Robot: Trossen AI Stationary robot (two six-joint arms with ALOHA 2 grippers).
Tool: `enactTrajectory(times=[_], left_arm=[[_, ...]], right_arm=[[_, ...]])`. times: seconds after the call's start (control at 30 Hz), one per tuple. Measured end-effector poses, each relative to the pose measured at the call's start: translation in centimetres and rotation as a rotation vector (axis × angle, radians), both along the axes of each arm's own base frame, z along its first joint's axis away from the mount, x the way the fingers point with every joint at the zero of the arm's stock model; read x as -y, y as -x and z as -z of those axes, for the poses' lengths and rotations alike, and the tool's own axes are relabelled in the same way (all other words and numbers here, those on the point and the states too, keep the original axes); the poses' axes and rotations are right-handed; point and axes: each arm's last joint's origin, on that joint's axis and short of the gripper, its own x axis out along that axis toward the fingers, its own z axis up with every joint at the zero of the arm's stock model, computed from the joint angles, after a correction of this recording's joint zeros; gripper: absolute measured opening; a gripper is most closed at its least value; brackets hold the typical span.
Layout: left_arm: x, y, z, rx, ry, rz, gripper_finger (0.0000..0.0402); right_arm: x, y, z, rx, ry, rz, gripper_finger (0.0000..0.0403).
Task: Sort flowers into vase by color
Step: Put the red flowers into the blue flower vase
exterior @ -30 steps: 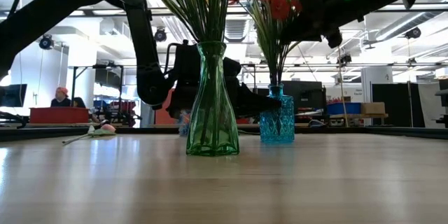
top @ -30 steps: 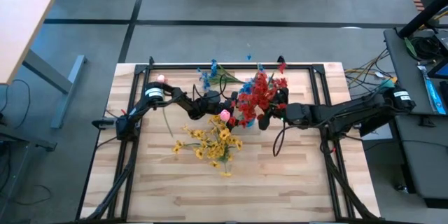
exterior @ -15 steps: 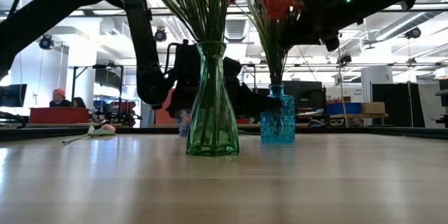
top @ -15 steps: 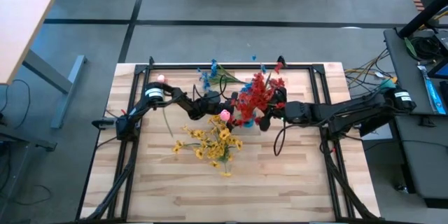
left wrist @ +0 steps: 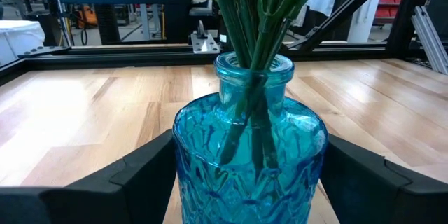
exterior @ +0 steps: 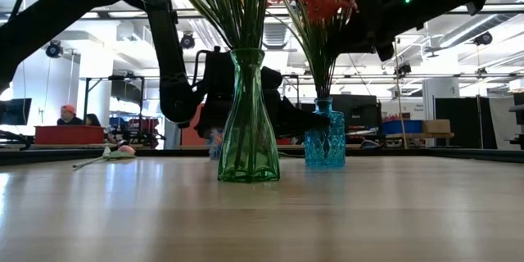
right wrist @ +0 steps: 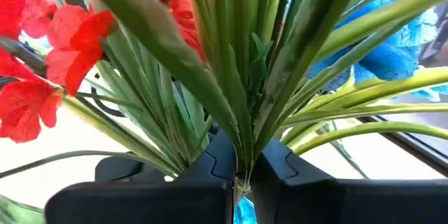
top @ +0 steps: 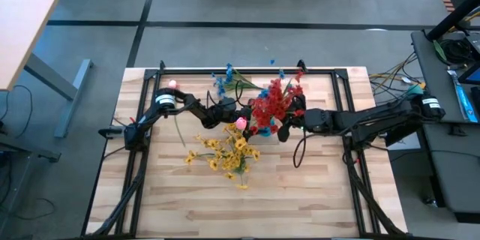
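Note:
A blue glass vase (left wrist: 248, 147) stands on the table between the fingers of my left gripper (left wrist: 248, 178), which reaches in from the left (top: 251, 116). A bunch of red flowers (top: 274, 101) stands with its green stems in that vase (exterior: 325, 139). My right gripper (right wrist: 241, 175) is shut on those stems above the vase mouth (top: 285, 127). A green vase (exterior: 248, 123) holds yellow flowers (top: 229, 150). Blue sprigs (top: 223, 81) lie near the far edge, and a pink bud (exterior: 123, 151) lies on the table. My left gripper holds the blue vase by its body (left wrist: 183, 161), one finger (left wrist: 150, 171) on each side, coming level from the table's left. The vase stands upright on the table. My right gripper pinches the red bunch's stems (right wrist: 238, 140) together between both fingers (right wrist: 203, 171), level from the table's right. The stems' lower ends reach into the blue vase (exterior: 321, 90).
A black frame (top: 247, 70) runs along the far edge and down both sides of the wooden table. The green vase stands close in front of the blue one. The table's near half (top: 247, 202) is bare wood. A person sits far off in the room (exterior: 72, 113).
My right gripper has lowered slightly with the red bunch. The blooms have moved left and show lower in the low view, while the stems stay in the blue vase. The left arm has kept still.

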Motion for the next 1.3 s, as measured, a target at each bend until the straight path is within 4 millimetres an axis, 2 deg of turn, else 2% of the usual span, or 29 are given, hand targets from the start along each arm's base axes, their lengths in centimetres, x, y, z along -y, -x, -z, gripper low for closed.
enactTrajectory(times=[0.27,0.5,0.7,0.83,0.97,1.3], left_arm=[[0.0,0.0,0.0,0.000,0.000,-0.005,0.0288],[0.0,0.0,0.0,-0.001,0.001,-0.007,0.0288],[0.0,0.0,0.0,-0.002,0.003,-0.009,0.0288],[0.0,0.0,0.0,-0.002,0.003,-0.009,0.0288],[0.0,0.0,0.0,-0.001,0.002,-0.009,0.0288],[0.0,0.0,0.0,-0.001,0.000,-0.008,0.0288]], right_arm=[[0.0,-0.1,0.6,-0.037,-0.019,-0.015,0.0012],[0.0,-0.2,0.5,-0.030,0.034,0.010,0.0015],[-0.3,0.5,0.0,-0.034,0.047,-0.019,0.0073],[-0.4,0.7,-1.6,0.061,0.042,-0.024,0.0115],[-0.4,1.0,-1.9,0.075,0.043,-0.025,0.0136],[-0.4,-0.5,-2.2,0.078,0.112,-0.037,0.0121]])
